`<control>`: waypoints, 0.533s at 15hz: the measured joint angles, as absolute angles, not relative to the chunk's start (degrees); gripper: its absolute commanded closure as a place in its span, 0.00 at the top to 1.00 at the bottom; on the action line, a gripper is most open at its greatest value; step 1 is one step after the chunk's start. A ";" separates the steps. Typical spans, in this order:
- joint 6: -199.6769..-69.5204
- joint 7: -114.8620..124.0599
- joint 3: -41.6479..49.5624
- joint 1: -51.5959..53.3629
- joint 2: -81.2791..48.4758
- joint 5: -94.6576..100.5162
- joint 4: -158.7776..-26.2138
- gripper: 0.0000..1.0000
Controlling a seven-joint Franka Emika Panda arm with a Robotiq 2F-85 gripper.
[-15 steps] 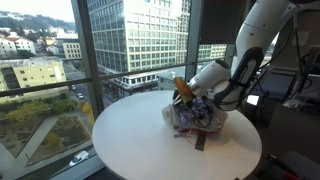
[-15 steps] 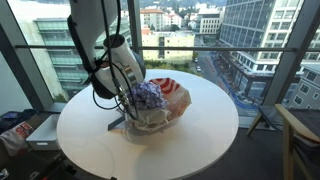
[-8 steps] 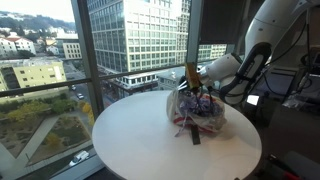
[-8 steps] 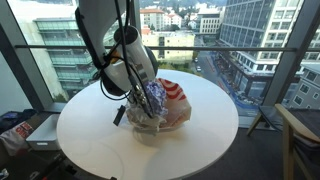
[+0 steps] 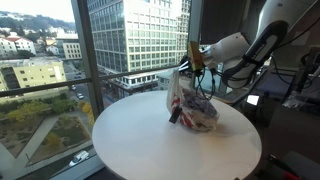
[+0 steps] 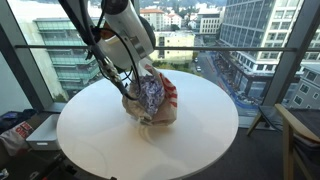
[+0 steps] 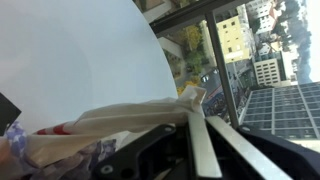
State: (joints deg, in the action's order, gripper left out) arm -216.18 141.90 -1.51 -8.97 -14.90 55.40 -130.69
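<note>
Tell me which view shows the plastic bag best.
An exterior view shows the plastic bag whole, top to bottom. In an exterior view the arm crowds its top; the wrist view catches only its stretched upper part.

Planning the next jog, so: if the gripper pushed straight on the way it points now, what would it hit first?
The gripper is shut on the gathered top of the plastic bag, so the bag comes first. Beyond it, probably the white table near its window-side rim; depth is unclear.

My arm (image 5: pixel 232 46) has white rounded shells with black joints; black cables (image 5: pixel 262 52) loop alongside; my gripper (image 5: pixel 188 66) is dark.
</note>
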 measured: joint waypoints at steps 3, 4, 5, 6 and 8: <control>-214.41 141.23 -1.66 -8.53 -11.33 55.82 -131.34 0.00; -213.49 141.23 -1.82 -8.29 -10.95 56.17 -131.36 0.00; -212.74 141.29 -2.07 -8.10 -11.01 56.60 -131.35 0.04; -212.13 141.55 -2.44 -7.99 -11.41 57.50 -131.26 0.27; -211.13 142.65 -3.41 -7.93 -12.95 59.98 -130.98 0.30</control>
State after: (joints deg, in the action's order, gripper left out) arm -211.13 142.65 -3.41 -7.93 -12.95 59.98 -130.98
